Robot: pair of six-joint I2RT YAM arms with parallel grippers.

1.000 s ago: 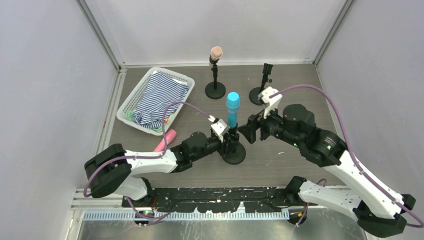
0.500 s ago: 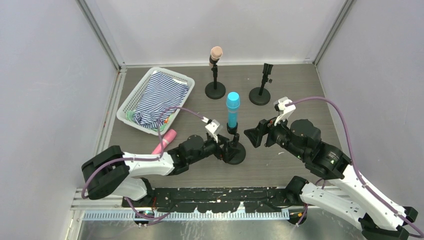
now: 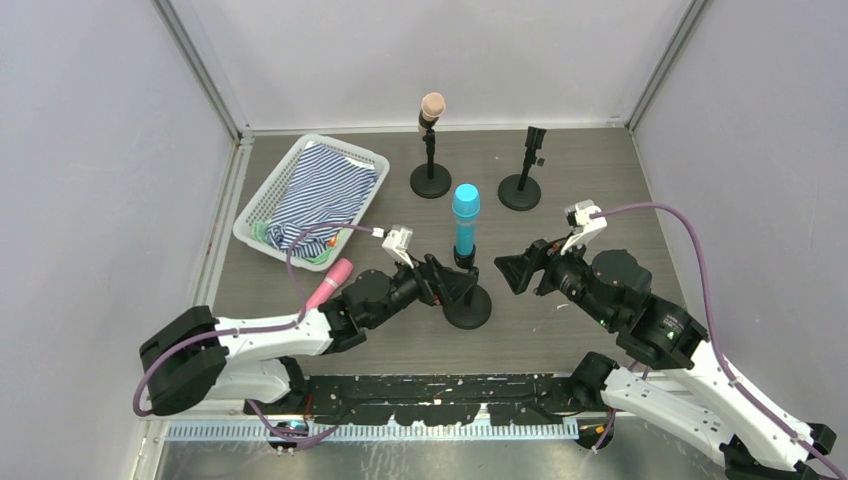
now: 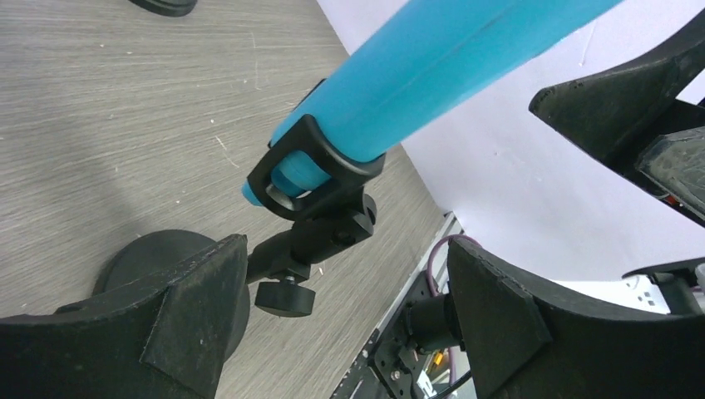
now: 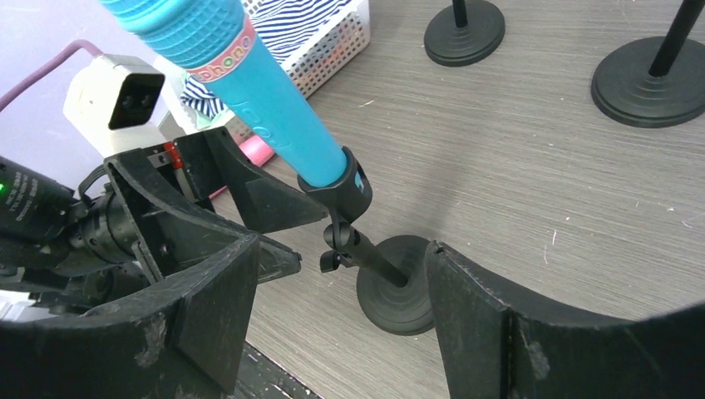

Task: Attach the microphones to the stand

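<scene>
The blue microphone [image 3: 465, 222] stands upright in the clip of the near stand [image 3: 468, 308]. My left gripper [image 3: 450, 283] is open just left of that stand's post, holding nothing. In the left wrist view the blue microphone [image 4: 432, 66] sits in the black clip [image 4: 320, 179], above my gripper [image 4: 345, 312]. My right gripper [image 3: 525, 268] is open to the right of the stand, apart from it. The peach microphone [image 3: 432, 104] sits on the far left stand [image 3: 431, 180]. The pink microphone [image 3: 330, 283] lies on the table. The far right stand [image 3: 520, 190] carries no microphone.
A white basket [image 3: 262, 195] with striped cloth sits at the back left, close to the pink microphone. Grey walls enclose the table on three sides. In the right wrist view the left arm's camera [image 5: 116, 96] and fingers crowd the space left of the near stand's base [image 5: 399, 291].
My left gripper has opened and drawn back to the left from the near stand's post. My right arm has pulled back to the right, away from the blue microphone.
</scene>
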